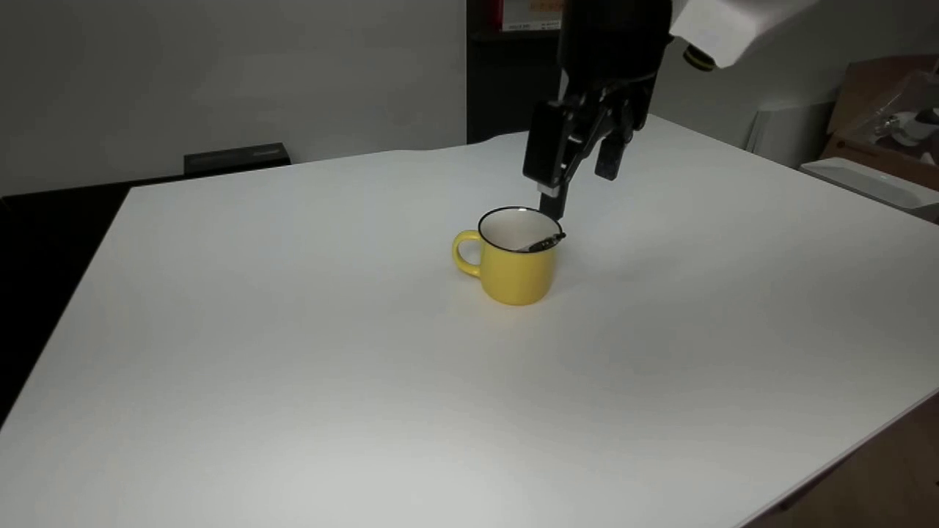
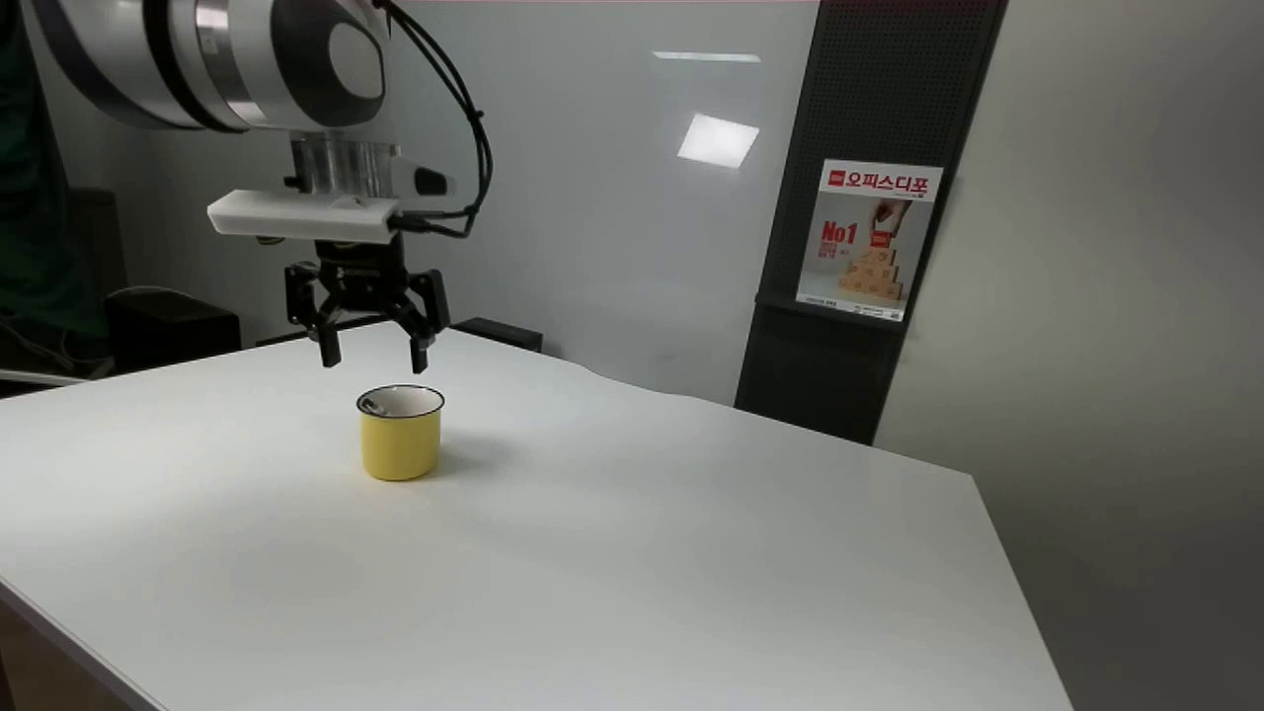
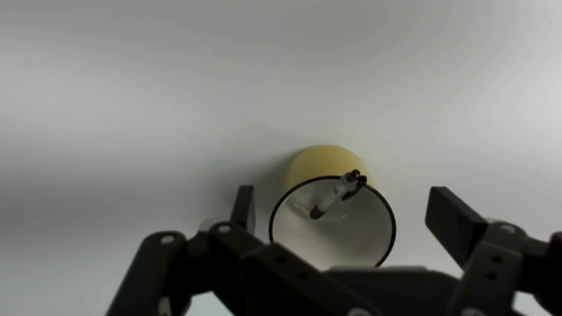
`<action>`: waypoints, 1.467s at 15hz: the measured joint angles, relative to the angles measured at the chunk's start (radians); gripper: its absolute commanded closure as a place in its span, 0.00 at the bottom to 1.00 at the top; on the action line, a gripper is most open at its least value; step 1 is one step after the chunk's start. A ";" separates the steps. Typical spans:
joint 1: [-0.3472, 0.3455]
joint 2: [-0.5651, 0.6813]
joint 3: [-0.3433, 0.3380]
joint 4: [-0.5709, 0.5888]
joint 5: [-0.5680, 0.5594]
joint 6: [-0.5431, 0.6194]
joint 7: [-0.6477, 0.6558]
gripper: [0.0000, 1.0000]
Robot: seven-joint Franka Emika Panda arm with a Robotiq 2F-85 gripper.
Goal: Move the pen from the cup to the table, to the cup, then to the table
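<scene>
The yellow cup (image 1: 517, 279) stands upright on the white table (image 1: 293, 352); it also shows in an exterior view (image 2: 400, 446) and in the wrist view (image 3: 322, 161). The pen (image 3: 334, 195) leans inside the cup, with its dark clip end resting at the rim and slightly beyond it. The pen's top also shows in an exterior view (image 1: 544, 243). My gripper (image 2: 375, 361) hangs above the cup, pointing down. In the wrist view my gripper (image 3: 344, 210) is open, its fingers wide apart on either side of the cup mouth, holding nothing.
A dark flat box (image 1: 236, 158) lies at the table's far edge. A cardboard box (image 1: 891, 125) and a white tray (image 1: 873, 183) stand beyond the table's side edge. A dark panel with a poster (image 2: 869, 242) stands against the wall.
</scene>
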 measured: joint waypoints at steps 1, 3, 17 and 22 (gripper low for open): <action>-0.003 0.007 0.000 -0.009 0.010 0.010 -0.002 0.00; -0.009 0.026 -0.001 -0.018 0.029 0.026 -0.007 0.00; -0.005 0.100 0.010 0.013 0.070 0.065 -0.013 0.00; 0.000 0.126 0.011 0.051 0.070 0.065 -0.013 0.00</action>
